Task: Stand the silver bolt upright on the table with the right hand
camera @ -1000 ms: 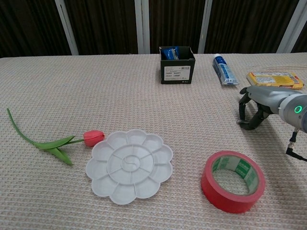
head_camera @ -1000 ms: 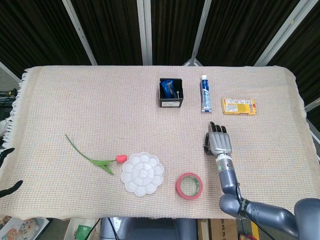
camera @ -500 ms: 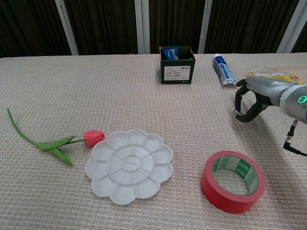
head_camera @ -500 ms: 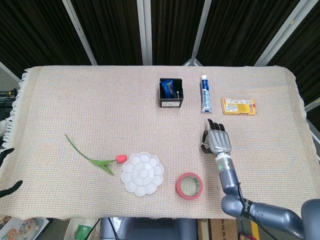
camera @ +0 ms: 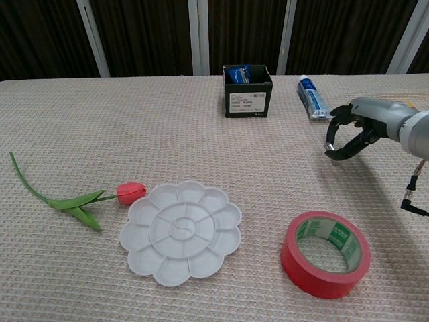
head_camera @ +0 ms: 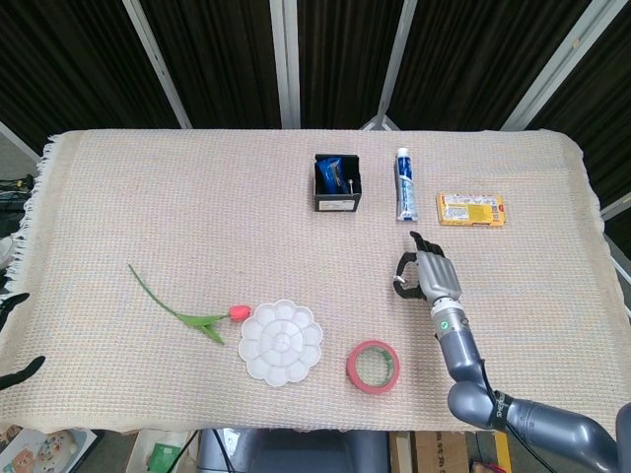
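Silver bolt [head_camera: 348,181] sits between the fingertips as the right robot hand [head_camera: 428,274], curled to pinch it, hovers just above the cloth.

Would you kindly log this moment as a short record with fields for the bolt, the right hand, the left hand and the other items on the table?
bolt: silver bolt between the right hand's fingertips
right hand: right hand above the cloth, fingers curled, pinching the silver bolt
left hand: fingers just in view at the table's left edge
other items: black box with blue packets, toothpaste tube, yellow packet, red tape roll, white palette, tulip
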`<action>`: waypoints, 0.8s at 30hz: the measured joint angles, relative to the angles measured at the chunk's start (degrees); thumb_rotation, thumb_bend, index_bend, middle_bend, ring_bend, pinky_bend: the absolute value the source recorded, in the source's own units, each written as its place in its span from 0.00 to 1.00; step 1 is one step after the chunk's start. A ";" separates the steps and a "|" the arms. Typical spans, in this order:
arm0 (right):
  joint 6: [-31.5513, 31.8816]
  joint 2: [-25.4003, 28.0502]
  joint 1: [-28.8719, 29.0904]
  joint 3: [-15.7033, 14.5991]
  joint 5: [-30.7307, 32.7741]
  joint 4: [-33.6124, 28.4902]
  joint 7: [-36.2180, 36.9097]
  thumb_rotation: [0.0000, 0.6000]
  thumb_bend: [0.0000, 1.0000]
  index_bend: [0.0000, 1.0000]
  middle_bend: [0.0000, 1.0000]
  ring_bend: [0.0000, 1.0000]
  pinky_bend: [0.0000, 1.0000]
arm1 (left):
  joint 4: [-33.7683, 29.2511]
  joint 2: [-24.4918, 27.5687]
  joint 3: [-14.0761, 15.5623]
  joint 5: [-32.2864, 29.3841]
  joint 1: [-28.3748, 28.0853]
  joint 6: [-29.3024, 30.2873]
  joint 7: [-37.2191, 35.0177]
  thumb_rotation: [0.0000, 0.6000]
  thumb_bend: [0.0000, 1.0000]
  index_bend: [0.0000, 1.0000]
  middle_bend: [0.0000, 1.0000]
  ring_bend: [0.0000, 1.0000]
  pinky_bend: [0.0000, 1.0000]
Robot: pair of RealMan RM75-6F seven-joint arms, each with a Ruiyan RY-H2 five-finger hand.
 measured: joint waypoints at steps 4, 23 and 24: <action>-0.67 -0.52 -1.63 0.75 -6.08 1.97 9.20 1.00 0.37 0.63 0.04 0.10 0.08 | -0.03 -0.06 0.05 0.03 -0.03 -0.11 0.22 1.00 0.25 0.20 0.00 0.00 0.00; -1.36 -7.76 -6.18 -0.83 -23.92 18.20 36.59 1.00 0.37 0.63 0.04 0.10 0.06 | -0.16 -0.25 0.02 -0.08 -0.02 -0.09 0.83 1.00 0.25 0.21 0.00 0.00 0.00; -1.42 -7.87 -6.16 -0.82 -24.06 18.39 36.86 1.00 0.37 0.63 0.04 0.10 0.06 | -0.16 -0.24 0.03 -0.06 -0.02 -0.10 0.81 1.00 0.25 0.21 0.00 0.00 0.00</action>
